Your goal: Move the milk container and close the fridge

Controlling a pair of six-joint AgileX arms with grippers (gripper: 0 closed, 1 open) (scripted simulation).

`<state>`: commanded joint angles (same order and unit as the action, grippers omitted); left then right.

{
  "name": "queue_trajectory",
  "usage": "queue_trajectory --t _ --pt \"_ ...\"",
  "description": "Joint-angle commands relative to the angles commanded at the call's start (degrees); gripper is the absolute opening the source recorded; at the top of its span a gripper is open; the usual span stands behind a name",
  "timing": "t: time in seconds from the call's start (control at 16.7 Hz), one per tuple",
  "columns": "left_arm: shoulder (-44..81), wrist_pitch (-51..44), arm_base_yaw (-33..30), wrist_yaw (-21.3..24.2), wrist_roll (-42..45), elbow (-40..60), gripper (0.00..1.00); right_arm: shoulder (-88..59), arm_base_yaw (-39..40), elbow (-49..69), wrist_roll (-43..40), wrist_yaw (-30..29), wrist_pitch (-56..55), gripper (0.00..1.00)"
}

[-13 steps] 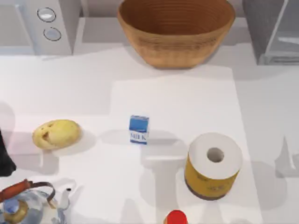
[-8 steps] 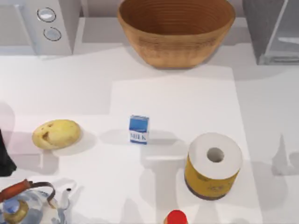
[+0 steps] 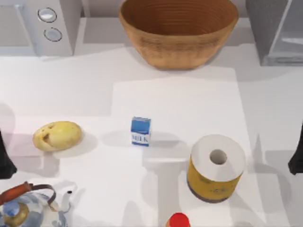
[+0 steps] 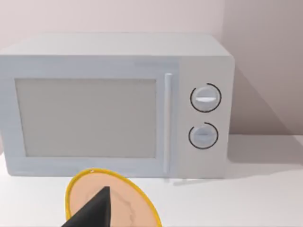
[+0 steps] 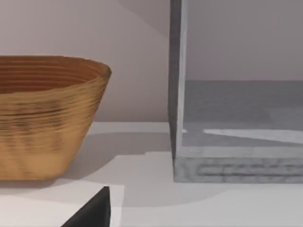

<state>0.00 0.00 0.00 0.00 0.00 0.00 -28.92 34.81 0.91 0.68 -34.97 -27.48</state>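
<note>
Red cap [image 3: 178,220]: at the near edge of the tabletop [image 3: 189,99], just nearer than the paper roll.
Kettle [image 3: 26,208]: patterned, with an orange-brown handle, at the near left corner, nearer than the potato.
Paper roll [image 3: 216,168]: upright, white top with a hollow core and a yellow wrapper, nearer than and to the right of the milk container, apart from it.
Left gripper [image 3: 4,158]: a dark shape at the left edge, just left of the potato and well apart from the milk container; I cannot tell whether it is open or closed. In the left wrist view a dark fingertip [image 4: 92,210] shows in front of a peach-coloured thing with a yellow rim.
Right gripper [image 3: 297,158]: a dark shape at the right edge, to the right of the paper roll; its state cannot be told either.
Potato [image 3: 57,135]: yellow, lying on its side, well left of the milk container.
Milk container [image 3: 140,131]: upright on the tabletop near its middle, blue above and white below, untouched by either gripper, well apart from the fridge.
Wicker basket [image 3: 178,29]: large, brown, beyond the milk container at the far edge.
Microwave [image 3: 45,23]: white, two round knobs, far left, left of the basket.
Fridge [image 3: 277,30]: grey, far right corner, right of the basket; the right wrist view looks into its grey interior [image 5: 241,113], so the door stands open.
</note>
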Motion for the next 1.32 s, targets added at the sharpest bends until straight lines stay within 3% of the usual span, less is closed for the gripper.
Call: queue_trajectory --t 0.18,0.36,0.9,1.32 --pt "0.00 0.00 0.00 0.00 0.00 0.00 1.00 -8.34 10.50 0.26 0.20 -10.59 -7.89 1.00" --pt "0.00 0.00 0.00 0.00 0.00 0.00 1.00 -13.72 16.71 0.43 0.33 -16.81 -13.05 1.00" --pt "0.00 0.00 0.00 0.00 0.00 0.00 1.00 -16.84 18.45 2.19 1.43 -18.27 -14.45 1.00" --pt "0.00 0.00 0.00 0.00 0.00 0.00 1.00 -41.62 23.60 26.19 13.73 -22.04 -13.24 1.00"
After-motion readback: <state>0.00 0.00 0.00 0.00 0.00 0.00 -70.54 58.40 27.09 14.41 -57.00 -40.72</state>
